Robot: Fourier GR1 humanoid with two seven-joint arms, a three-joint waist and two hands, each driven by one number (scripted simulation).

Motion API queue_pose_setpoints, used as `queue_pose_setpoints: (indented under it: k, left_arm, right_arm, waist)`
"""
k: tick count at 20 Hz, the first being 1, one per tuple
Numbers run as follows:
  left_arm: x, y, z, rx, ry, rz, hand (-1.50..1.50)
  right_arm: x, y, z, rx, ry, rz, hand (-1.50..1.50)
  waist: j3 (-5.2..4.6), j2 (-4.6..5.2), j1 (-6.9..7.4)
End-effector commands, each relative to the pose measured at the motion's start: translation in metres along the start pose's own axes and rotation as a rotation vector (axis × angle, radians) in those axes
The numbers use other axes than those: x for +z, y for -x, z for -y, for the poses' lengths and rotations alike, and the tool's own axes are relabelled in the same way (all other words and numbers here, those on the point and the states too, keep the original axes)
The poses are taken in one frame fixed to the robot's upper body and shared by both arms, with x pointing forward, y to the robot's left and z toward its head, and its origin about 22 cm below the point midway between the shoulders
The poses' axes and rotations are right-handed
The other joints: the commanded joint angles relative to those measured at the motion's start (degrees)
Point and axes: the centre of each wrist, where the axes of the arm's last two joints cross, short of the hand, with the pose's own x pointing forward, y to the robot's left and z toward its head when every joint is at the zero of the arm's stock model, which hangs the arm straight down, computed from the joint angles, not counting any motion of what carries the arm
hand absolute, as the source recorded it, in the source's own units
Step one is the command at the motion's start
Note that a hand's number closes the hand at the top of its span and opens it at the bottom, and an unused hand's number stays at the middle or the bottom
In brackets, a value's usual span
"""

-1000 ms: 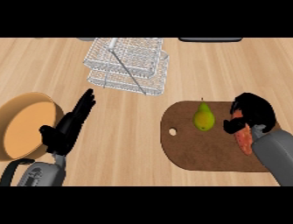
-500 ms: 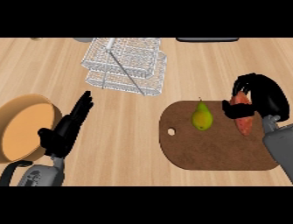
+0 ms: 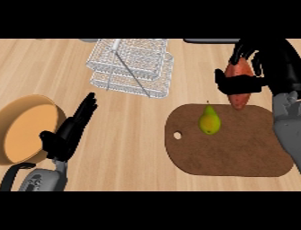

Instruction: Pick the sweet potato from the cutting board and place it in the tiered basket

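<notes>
The orange-red, tapered sweet potato (image 3: 237,99) is held upright, pointed end down, above the far right edge of the brown, rounded wooden cutting board (image 3: 239,148), and no contact with the board can be made out. It is gripped by the black right hand (image 3: 275,63), whose fingers (image 3: 236,84) are curled across its middle from one side while the rest of the hand is wrapped behind it. A yellow-green pear (image 3: 209,121) is left lying on the board, just below and to the left of the potato's tip. The silver wire tiered basket (image 3: 131,67) is seen further left, towards the far side of the pale wooden counter (image 3: 133,134), well apart from the held potato. The black left hand (image 3: 70,132) is rested open, fingers straight and pointing away, nothing in it, beside a round tan-orange bowl (image 3: 13,130) at the near left.

The pick is judged to be done and the carry to be the step in hand. A sweep to the left is called for next, high enough for the basket's wire rim to be cleared and the pear left undisturbed, before the potato is lowered into a tier and the fingers are opened
</notes>
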Motion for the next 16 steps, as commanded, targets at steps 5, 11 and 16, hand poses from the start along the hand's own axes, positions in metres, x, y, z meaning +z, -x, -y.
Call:
queue_pose_setpoints:
  k: [5,11,16]
  left_arm:
    - [-0.015,-0.011,-0.008,0.007,0.004,0.009,0.00]
    - [-0.007,-0.008,0.012,0.002,0.040,0.008,0.00]
    - [-0.017,-0.003,0.007,0.010,0.047,0.002,0.00]
  right_arm:
    - [-0.034,-0.091,0.022,-0.073,-0.005,0.031,1.50]
    - [-0.064,-0.160,-0.015,-0.098,-0.016,-0.026,1.50]
    - [-0.098,-0.170,-0.009,-0.100,-0.061,-0.021,1.50]
  waist:
    - [-0.01,0.26,0.45]
    - [-0.05,0.65,2.04]
    - [-0.09,1.28,2.94]
